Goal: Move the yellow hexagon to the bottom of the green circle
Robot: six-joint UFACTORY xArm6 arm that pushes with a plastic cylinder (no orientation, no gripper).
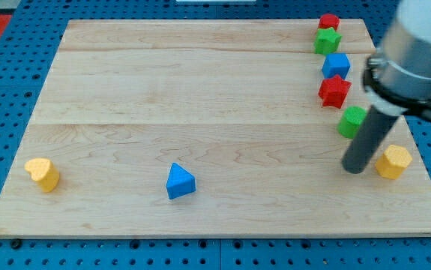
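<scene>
1. In the camera view, my tip (354, 169) is resting on the wooden board (200, 90) near the view's right edge; the arm ends in a plain dark rod, so there is no pincer to be released or clenched, and it is grasping nothing.
2. The yellow hexagon (393, 161) is sitting just beside my tip, on the view's right of it, with a narrow gap showing between them.
3. The green circle (350, 121) is lying just above my tip, partly hidden behind the rod, up and to the view's left of the yellow hexagon.
4. A red star (334, 91), a blue block (336, 65), a green star (327, 40) and a red block (328, 22) are lining up towards the view's top.
5. A blue triangle (179, 181) is sitting near the bottom centre, and a yellow heart (43, 173) is lying at the bottom left.
</scene>
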